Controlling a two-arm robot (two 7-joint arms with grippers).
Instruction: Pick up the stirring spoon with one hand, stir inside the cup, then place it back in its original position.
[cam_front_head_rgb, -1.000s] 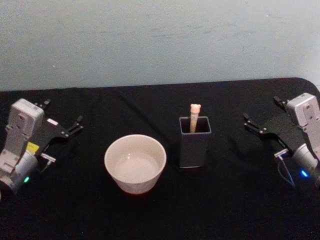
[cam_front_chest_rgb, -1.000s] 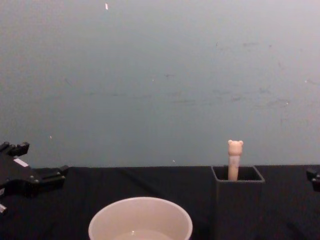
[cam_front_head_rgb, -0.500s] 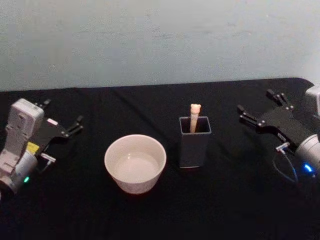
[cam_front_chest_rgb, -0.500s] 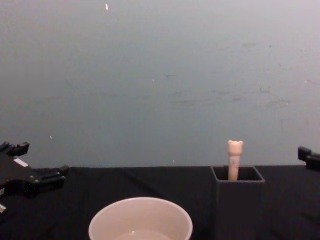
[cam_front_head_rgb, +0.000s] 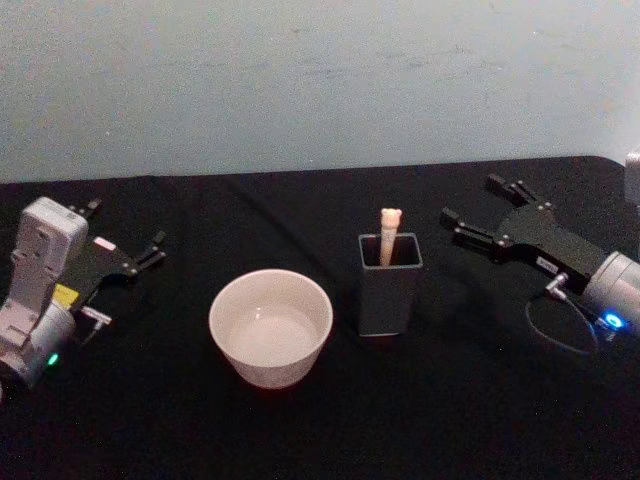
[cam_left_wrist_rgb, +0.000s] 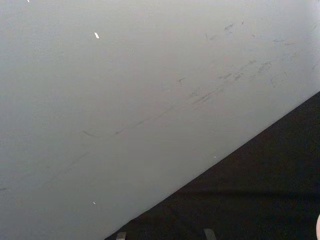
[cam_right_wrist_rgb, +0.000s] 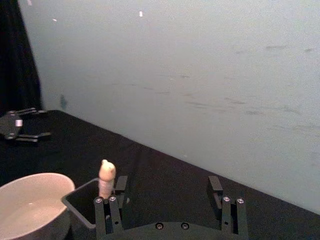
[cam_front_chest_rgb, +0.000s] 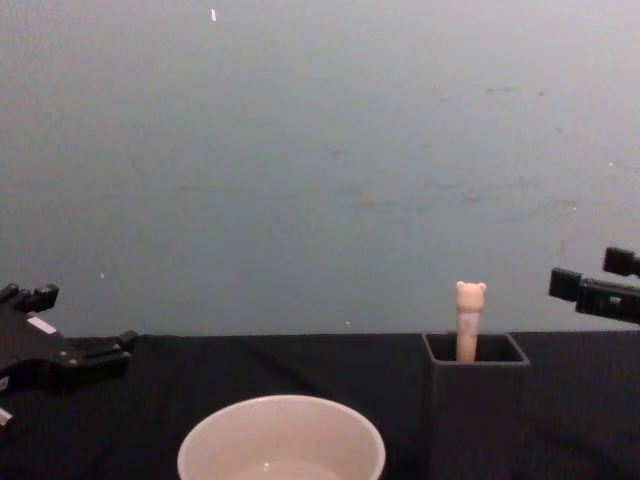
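A: Where is the stirring spoon (cam_front_head_rgb: 389, 230)?

B: It stands up in the dark box (cam_front_head_rgb: 388, 295), close to the box's 12 o'clock wall. Only the cream handle and the tiny bear head poke out. The shiny round end is hidden down inside.

A: Why is it kept like that?

B: I think the box holds it up straight. That makes the bear end easy to pinch from above.

A: And the cup (cam_front_head_rgb: 270, 325)?

B: It sits on the black counter (cam_front_head_rgb: 300, 430) at about 8 o'clock from the box. It is near the box but not touching it. It is round, cream-white and much wider than the spoon, so there is lots of room to stir.

A: Who will grab the spoon?

B: Most likely the right gripper (cam_front_head_rgb: 470, 199). It hangs in the air at about 2 o'clock from the box and points toward the bear head. Its fingers are spread wide with nothing between them, and it is not touching the spoon.

A: What about the other one?

B: The left gripper (cam_front_head_rgb: 125, 228) rests far off at about 9 o'clock from the cup. It is spread wide too and holds nothing. It looks parked.
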